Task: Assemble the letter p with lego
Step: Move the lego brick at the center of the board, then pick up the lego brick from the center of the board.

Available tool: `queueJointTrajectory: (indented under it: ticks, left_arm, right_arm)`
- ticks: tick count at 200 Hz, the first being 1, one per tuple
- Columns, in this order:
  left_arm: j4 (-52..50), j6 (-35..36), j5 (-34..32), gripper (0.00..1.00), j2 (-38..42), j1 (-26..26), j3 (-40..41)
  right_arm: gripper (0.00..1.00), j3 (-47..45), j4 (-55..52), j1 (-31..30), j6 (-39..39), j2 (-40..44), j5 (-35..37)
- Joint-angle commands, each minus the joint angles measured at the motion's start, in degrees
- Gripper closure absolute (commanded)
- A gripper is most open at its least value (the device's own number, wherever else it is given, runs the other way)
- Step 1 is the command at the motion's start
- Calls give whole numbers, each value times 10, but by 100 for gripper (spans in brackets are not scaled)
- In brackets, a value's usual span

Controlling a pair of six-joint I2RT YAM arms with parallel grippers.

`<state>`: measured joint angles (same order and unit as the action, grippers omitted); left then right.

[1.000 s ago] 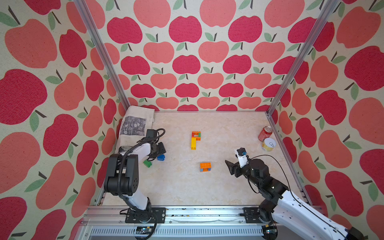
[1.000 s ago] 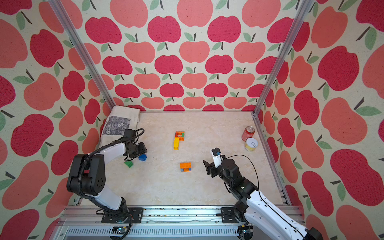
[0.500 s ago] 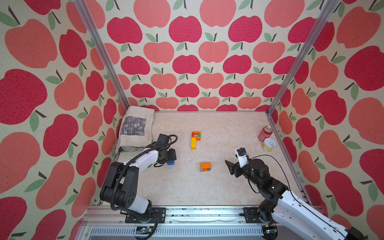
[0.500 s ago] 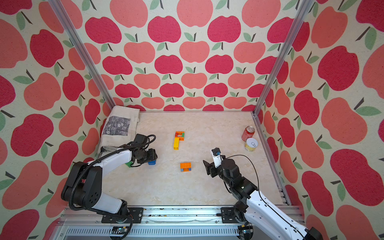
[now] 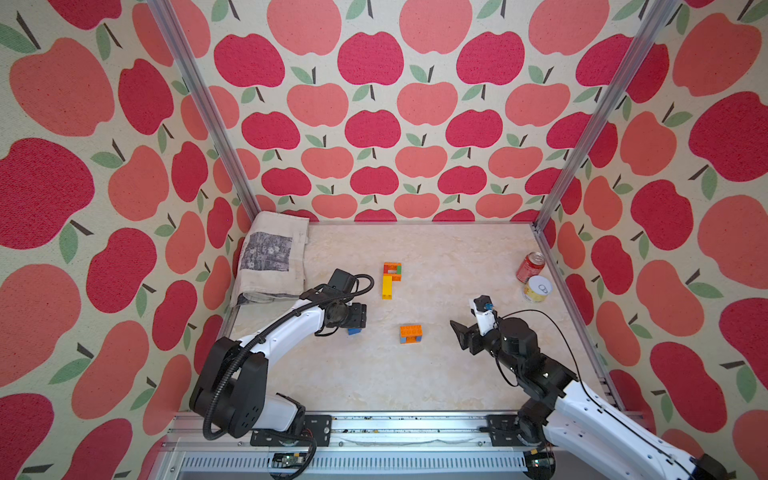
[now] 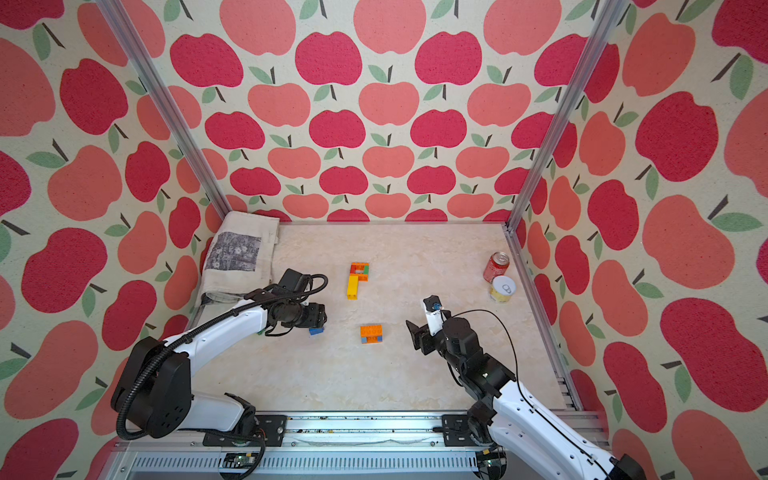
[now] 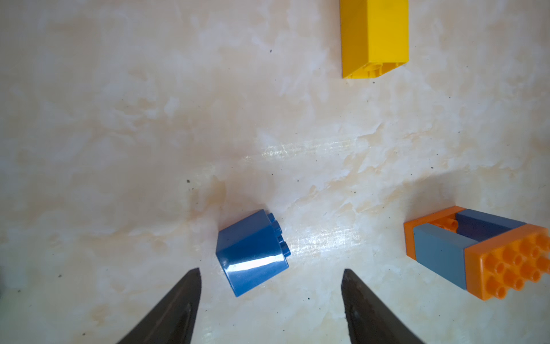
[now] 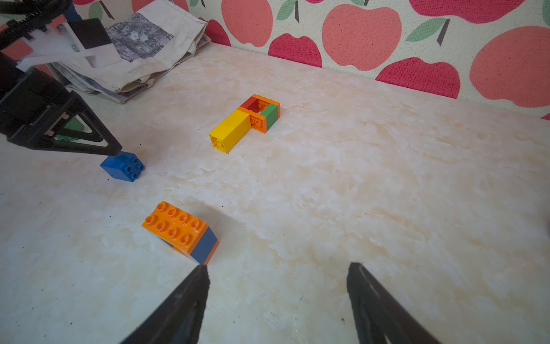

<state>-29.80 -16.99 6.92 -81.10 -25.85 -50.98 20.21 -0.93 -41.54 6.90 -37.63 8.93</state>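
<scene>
Two spread grippers on my screens. My left gripper [image 7: 270, 270] has its jaws wide apart, and the blue brick [image 7: 251, 253] lies on its side on the table [image 7: 119, 119] between the fingertips with a gap on each side, so nothing is gripped. My right gripper [image 8: 278, 266] is spread too and empty, hanging over bare table just beside the orange-and-blue block [image 8: 178, 227]. Farther back, mid-table, the joined piece [image 5: 390, 277] lies flat: a yellow bar with an orange, red and green loop at its far end. A green brick [image 8: 71, 128] peeks out behind the left gripper in the right wrist view. A folded cloth [image 5: 270, 257] sits in the far left corner. A red can [image 5: 530, 267] and a tin [image 5: 537, 288] are by the right wall.
</scene>
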Motion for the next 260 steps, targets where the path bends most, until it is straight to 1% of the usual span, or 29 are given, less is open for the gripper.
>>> queueJointTrajectory:
  ticks: [1, 10, 25, 51, 66, 86, 100, 137, 160, 173, 183, 191, 197, 232, 260]
  left_arm:
    - [21, 84, 36, 21, -23, 4, -10]
    - [20, 98, 55, 21, -44, 4, -16]
    - [-1, 110, 59, 21, -78, 3, -34]
    - [-10, 116, 45, 20, -108, -5, -41]
    - [-22, 115, 33, 23, -113, -15, -43]
    - [-43, 109, 17, 29, -107, -34, -47]
    - [-54, 91, 6, 34, -100, -39, -46]
    - [-73, 43, -14, 53, -101, -46, -34]
    - [-83, 36, -35, 56, -112, -64, -34]
    - [-85, 34, -39, 61, -116, -69, -36]
    - [-81, 34, -38, 67, -116, -69, -35]
    - [-75, 35, -34, 73, -113, -70, -32]
    - [-69, 37, -29, 76, -109, -70, -29]
    - [-8, 38, -4, 79, -61, -68, 10]
    - [83, 55, 2, 84, 28, -70, 64]
  right_arm:
    - [23, -5, 12, 4, -1, 3, -3]
    - [23, -4, 11, 4, -1, 3, -2]
    - [23, -5, 11, 4, -2, 4, 1]
    - [23, -5, 13, 4, -2, 1, -1]
    - [23, -5, 13, 4, -3, -1, 1]
    - [23, -5, 15, 4, -4, -6, -1]
    - [23, -4, 14, 4, -3, -7, -3]
    - [23, -6, 17, 5, -2, -5, -3]
    - [23, -3, 15, 4, -1, -10, -7]
    - [23, -3, 14, 5, -1, -9, -7]
    - [23, -3, 13, 4, 1, -6, -8]
    - [23, -3, 13, 4, 3, -4, -10]
    - [23, -2, 13, 5, 5, -3, -12]
    - [24, 19, -3, 5, 37, -16, -56]
    - [27, 55, -19, 4, 82, -51, -119]
